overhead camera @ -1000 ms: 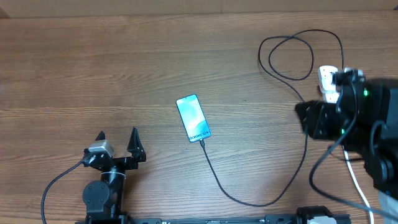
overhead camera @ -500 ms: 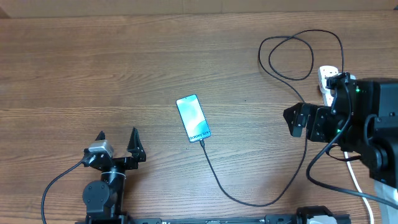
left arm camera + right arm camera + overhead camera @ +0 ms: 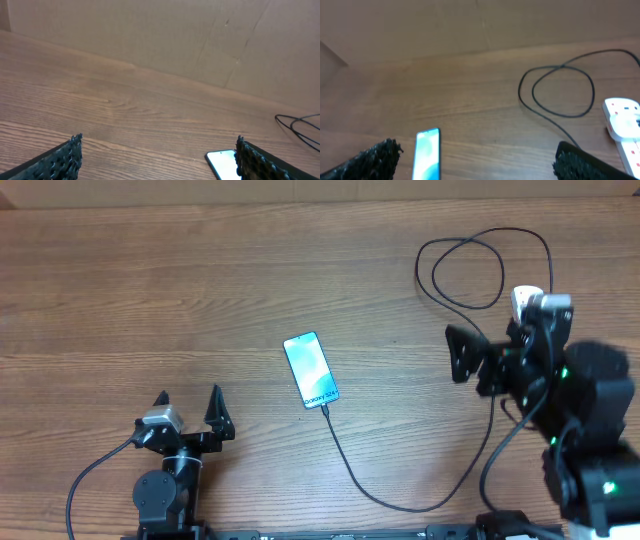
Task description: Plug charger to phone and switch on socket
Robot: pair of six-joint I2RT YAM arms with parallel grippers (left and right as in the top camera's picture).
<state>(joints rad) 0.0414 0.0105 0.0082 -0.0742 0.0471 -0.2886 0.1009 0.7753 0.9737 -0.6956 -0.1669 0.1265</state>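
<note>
The phone lies face up at mid-table with its blue-teal screen lit. The charger, a thin black cable, meets the phone's near end, sweeps right and coils in loops at the back right. The white socket peeks out behind my right arm. It shows more fully in the right wrist view, as does the socket with red marks. My right gripper hangs open and empty just left of the socket, pointing at the phone. My left gripper rests open and empty near the front left, the phone beside its right finger.
A brown cardboard wall runs along the table's far edge. The socket's thick white cord trails toward the front right under my right arm. Bare wood fills the left and back of the table.
My right gripper has drawn back from the socket, swung left and opened wide. The left arm, phone and cable have stayed put.
</note>
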